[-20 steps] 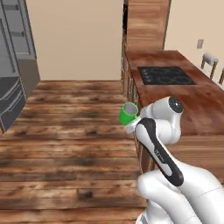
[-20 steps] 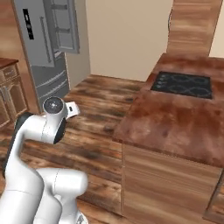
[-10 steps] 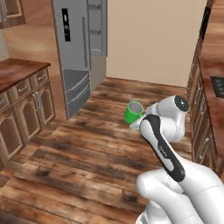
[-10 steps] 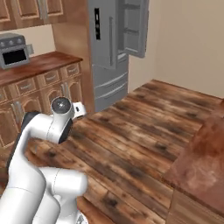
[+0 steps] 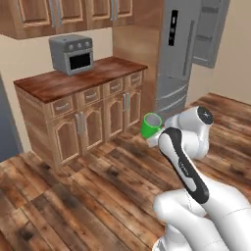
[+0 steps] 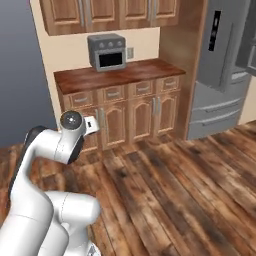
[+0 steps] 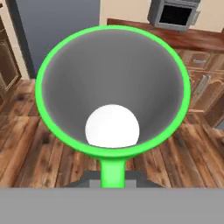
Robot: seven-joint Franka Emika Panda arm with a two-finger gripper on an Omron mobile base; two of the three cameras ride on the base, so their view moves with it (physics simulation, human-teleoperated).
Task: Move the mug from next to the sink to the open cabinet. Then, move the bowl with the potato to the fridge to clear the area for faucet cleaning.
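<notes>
Carry step, judged: the mug (image 5: 151,125) rides at the end of the gripper (image 7: 113,171), upright, above the wood floor (image 5: 73,196), well apart from counter (image 5: 78,78) and fridge (image 5: 181,54). Fingers pressed nearly together, pinching the mug's wall at its near rim. Advice: keep the wrist level while driving, hold the mug close to the body, avoid sharp turns. Open cabinet: cannot tell where.

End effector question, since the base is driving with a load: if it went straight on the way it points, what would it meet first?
The end effector, shut on the mug, points toward the wooden counter with the toaster oven; probably those cabinets first, though depth is unclear.
</notes>
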